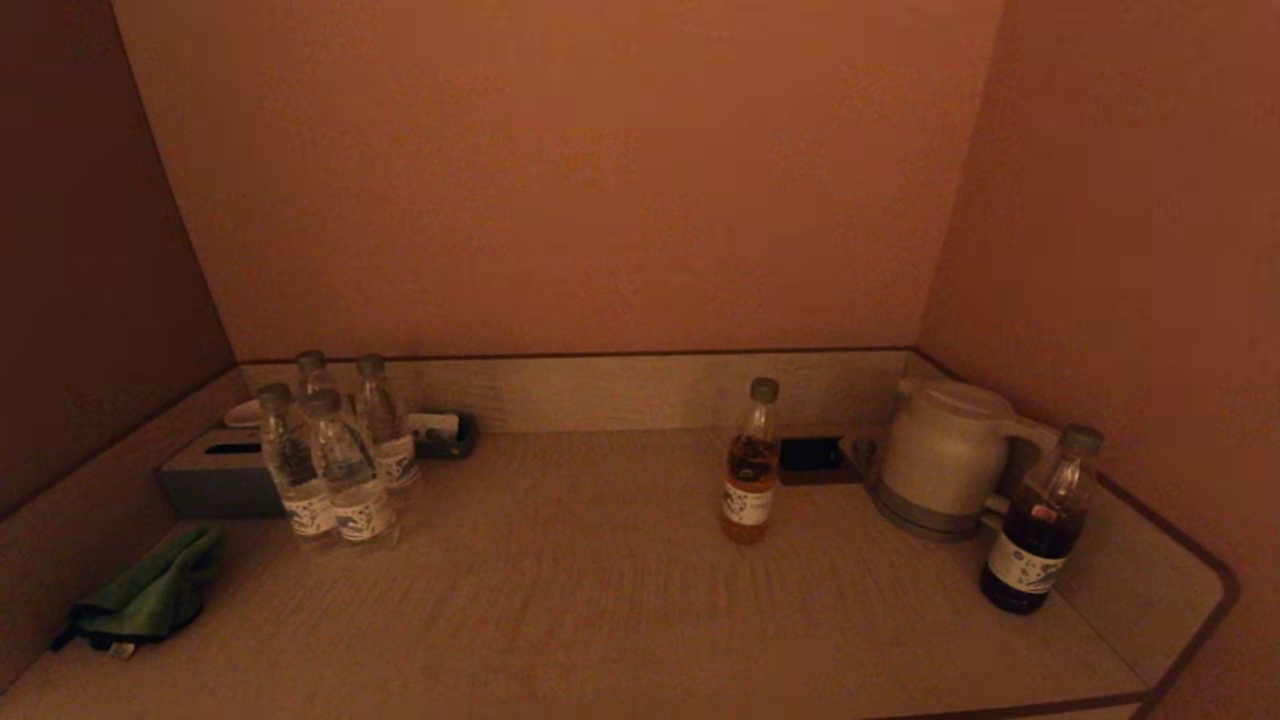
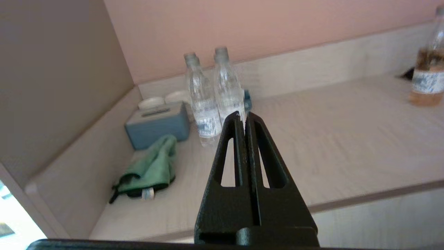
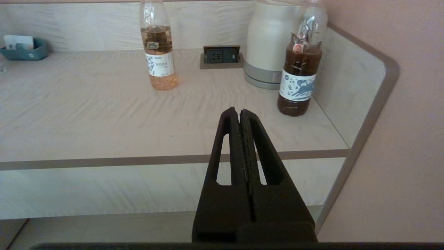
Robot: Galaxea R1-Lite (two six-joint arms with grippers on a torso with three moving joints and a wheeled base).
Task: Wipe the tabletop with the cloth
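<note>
Clearly, left gripper [image 2: 244,116], closed and empty, should open, then pinch the rumpled dark-green microfibre cloth [image 1: 155,592] at eight o'clock on the wood-grain tabletop [image 1: 600,600]; right gripper [image 3: 239,113] closed, parked.

The left tool [image 2: 244,116] is held up in the air, in front of the counter [image 2: 347,146] edge, its two fingers pressed together. The right tool [image 3: 239,111] is held the same way, fingers together, holding nothing.

Open middle of tabletop [image 1: 560,580], water bottles [image 1: 335,460] crowding left, orange bottle [image 1: 750,465] mid-back, kettle [image 1: 940,455] and dark bottle [image 1: 1040,520] right.
</note>
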